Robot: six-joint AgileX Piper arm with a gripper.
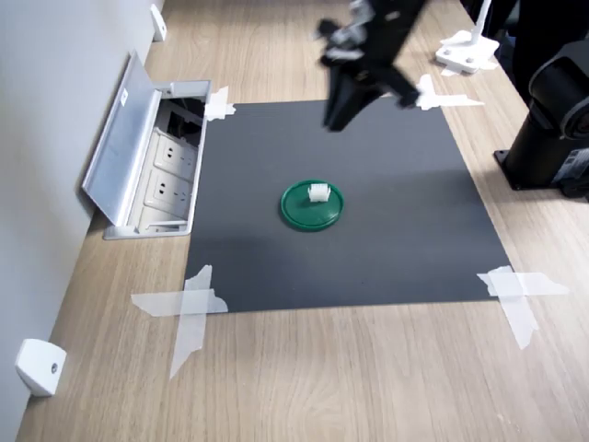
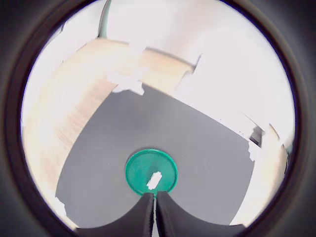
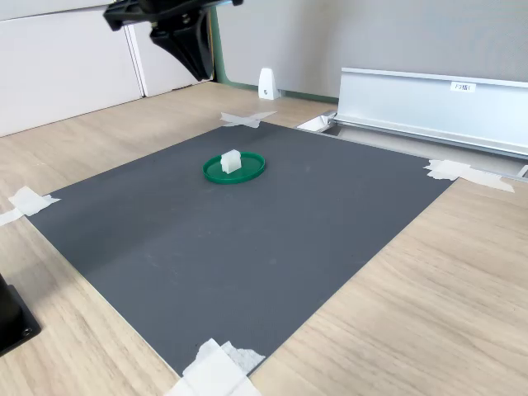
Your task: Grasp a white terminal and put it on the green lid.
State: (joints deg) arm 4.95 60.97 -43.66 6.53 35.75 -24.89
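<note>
While raised high above the dark grey mat [image 1: 340, 203], hangs clear of everything: gripper [image 1: 336, 115], black, tip pointing down toward the mat's far part in the first exterior view, nothing in contact with it. Fingers [image 2: 170, 217] pressed together in the wrist view, only a hairline seam between them, nothing held.

On the green lid [image 1: 312, 204]: white terminal [image 1: 318, 193], seated inside the raised rim, a little off the disc's middle and toward the far side in the first exterior view. Same pair in the second exterior view: terminal [image 3: 230, 161] upright on the lid [image 3: 234, 168], standing well above the rim. From the wrist: lid [image 2: 151, 171] just beyond the fingertips, terminal [image 2: 154, 180] a pale oblong lying on it.

Lid itself flat on the mat, near the middle. Mat fixed to a wooden table [image 1: 322, 378] with white tape strips [image 1: 184, 308] at the corners. Open power socket box [image 1: 156, 175] with a raised metal flap just beside the mat, on the first exterior view's left. White wedge-shaped piece [image 1: 39, 366] lying near the table edge at the first exterior view's lower left, well apart from the lid. Black arm base [image 1: 552, 120] at the first exterior view's right edge.
</note>
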